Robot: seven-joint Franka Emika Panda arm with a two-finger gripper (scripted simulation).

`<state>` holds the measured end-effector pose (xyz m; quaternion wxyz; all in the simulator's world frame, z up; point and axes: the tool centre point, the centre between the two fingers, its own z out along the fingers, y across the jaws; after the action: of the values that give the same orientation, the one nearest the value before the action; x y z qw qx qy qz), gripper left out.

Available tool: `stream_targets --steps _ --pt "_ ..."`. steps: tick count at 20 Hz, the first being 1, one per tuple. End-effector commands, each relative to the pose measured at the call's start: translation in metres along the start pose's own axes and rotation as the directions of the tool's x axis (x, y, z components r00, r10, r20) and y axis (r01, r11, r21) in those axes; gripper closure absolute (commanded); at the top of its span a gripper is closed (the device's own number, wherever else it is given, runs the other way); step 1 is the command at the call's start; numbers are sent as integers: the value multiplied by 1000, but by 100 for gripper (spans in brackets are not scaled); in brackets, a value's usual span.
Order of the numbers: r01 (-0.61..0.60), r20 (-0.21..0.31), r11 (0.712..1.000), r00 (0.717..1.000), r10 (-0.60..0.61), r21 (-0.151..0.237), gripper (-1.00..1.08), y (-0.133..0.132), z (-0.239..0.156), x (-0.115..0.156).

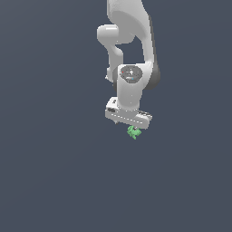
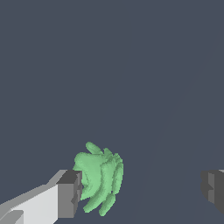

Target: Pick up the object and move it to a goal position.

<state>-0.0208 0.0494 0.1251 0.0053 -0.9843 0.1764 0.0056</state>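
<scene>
The object (image 2: 98, 177) is a small bright green thing with a jagged, leaf-like outline. In the wrist view it sits between my fingers, right against one grey fingertip (image 2: 69, 194) and far from the other fingertip (image 2: 213, 187). My gripper (image 2: 142, 190) is open wide and holds nothing. In the exterior view the white gripper (image 1: 132, 127) points straight down, and the object (image 1: 133, 132) shows just below the hand, partly covered by it. The fingers themselves barely show in that view.
A plain dark grey-blue floor (image 1: 54, 172) fills both views. The white arm (image 1: 131, 27) rises above the gripper toward the top of the exterior view. No other objects or goal marker show.
</scene>
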Motion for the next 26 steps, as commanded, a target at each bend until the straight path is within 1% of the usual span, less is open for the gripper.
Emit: stream_targets --steps 1,6,14,20,26 --pt "-53 -2 999 999 53 -1 -92 -7 5 -6" --pt "-155 -5 988 988 155 -2 -92 -20 16 -17" --pt "-287 -11 958 958 287 -3 -92 -35 29 -33" --pt "-341 -14 940 940 341 -3 -92 -42 34 -40" --pt "-359 -15 933 933 358 -3 -92 -44 36 -43"
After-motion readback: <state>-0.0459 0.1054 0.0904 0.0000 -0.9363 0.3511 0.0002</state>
